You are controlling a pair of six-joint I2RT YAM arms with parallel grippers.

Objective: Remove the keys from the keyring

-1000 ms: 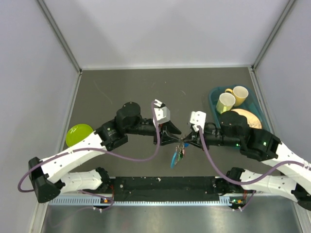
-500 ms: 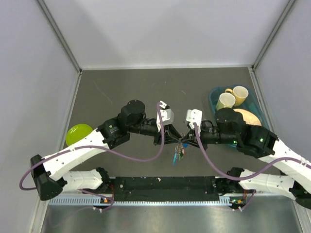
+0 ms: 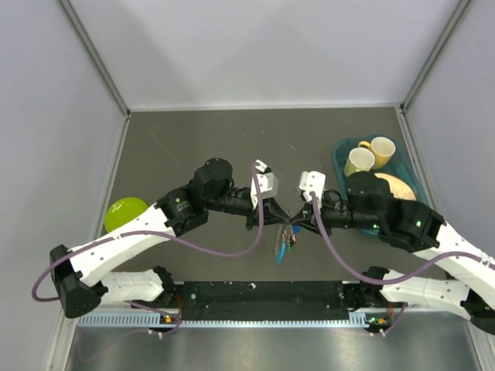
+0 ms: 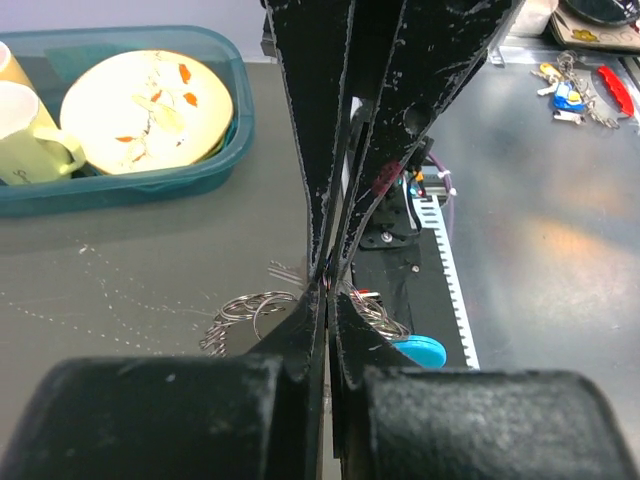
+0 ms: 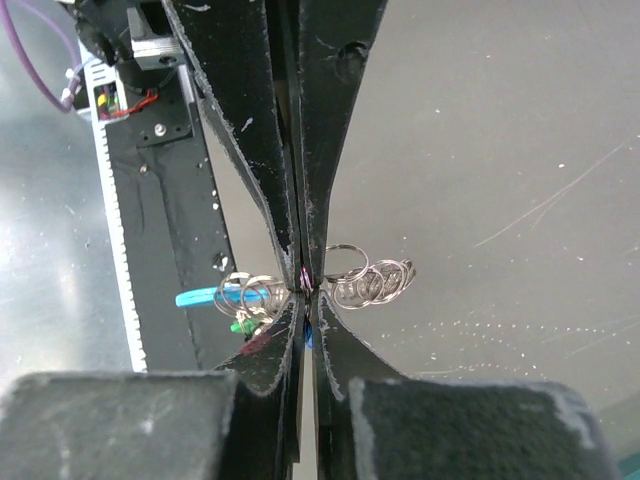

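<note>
**Near to far.** Nearest the arm bases, the curved bright-blue tab (image 3: 280, 253) and tiny coloured-headed keys (image 5: 240, 325) extend from the thin metal keyring (image 5: 370, 282) over the grey table (image 3: 201, 147). We see the left pincer (image 4: 327, 295) and right pincer (image 5: 303, 298) meeting tip to tip, each closed on the keyring's coils. Beyond, at right, stands a teal plastic tub (image 4: 150, 180).

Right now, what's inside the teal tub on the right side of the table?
Two pale-yellow mugs and a patterned plate sit in the teal tub. From above, the right arm covers part of the plate; anything beneath it is hidden.
</note>
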